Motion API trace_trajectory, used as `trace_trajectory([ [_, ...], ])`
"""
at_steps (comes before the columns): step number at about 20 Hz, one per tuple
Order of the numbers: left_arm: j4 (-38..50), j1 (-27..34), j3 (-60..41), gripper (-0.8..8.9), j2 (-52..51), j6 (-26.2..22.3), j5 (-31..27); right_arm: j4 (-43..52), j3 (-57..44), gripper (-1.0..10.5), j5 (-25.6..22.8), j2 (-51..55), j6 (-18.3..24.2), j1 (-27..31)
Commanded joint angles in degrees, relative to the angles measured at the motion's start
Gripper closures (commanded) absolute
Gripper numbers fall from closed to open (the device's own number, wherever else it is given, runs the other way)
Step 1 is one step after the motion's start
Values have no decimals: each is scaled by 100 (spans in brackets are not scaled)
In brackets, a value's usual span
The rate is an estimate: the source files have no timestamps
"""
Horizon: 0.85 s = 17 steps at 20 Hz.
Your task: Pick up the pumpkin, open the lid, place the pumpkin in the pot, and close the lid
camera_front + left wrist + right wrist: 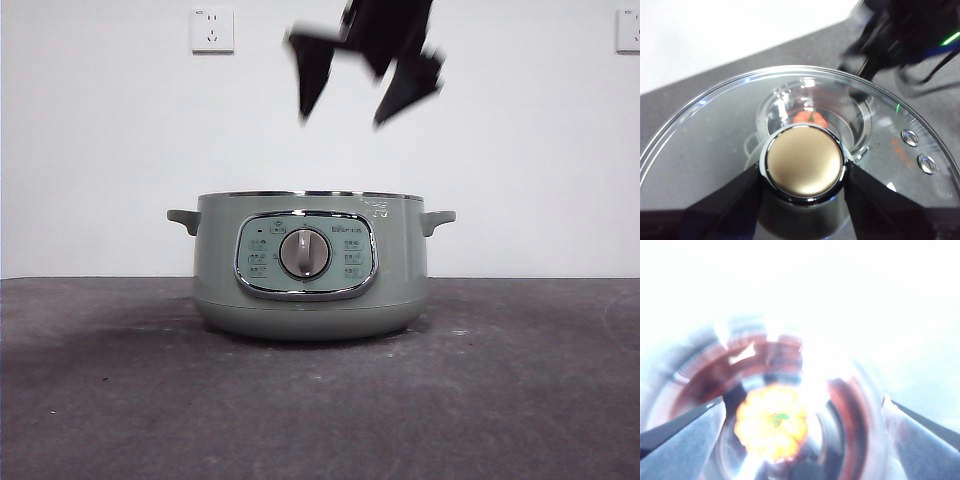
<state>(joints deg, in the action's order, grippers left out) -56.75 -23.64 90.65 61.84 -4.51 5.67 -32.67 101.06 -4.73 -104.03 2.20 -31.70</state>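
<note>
Two wall sockets | dark table | pot lidless

Robot-manipulation test bench in a laboratory-type room rather than a lived-in kitchen. A bare white wall carries two white wall sockets, one at upper left and one at the right edge. A plain dark grey table surface fills the foreground. A single household appliance, the pot, stands alone at centre. The black jaws of a robot arm hang above it.
</note>
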Motion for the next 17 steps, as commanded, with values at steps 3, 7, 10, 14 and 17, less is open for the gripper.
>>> trace_trajectory([
  [3,927,-2,59,826,702,-136,238,-774,-4,380,-2,1683,-400,133],
  [7,1738,-13,59,826,1563,-149,511,-1530,-7,380,28,2798,-382,122],
  [10,2284,-22,59,826,2070,-160,518,-1917,-7,380,31,3296,-387,114],
  [14,2811,-83,59,826,2575,-160,520,-2277,-7,380,33,3698,-389,81],
  [17,3165,-111,59,826,2944,-179,520,-2498,-7,380,33,3891,-396,76],
])
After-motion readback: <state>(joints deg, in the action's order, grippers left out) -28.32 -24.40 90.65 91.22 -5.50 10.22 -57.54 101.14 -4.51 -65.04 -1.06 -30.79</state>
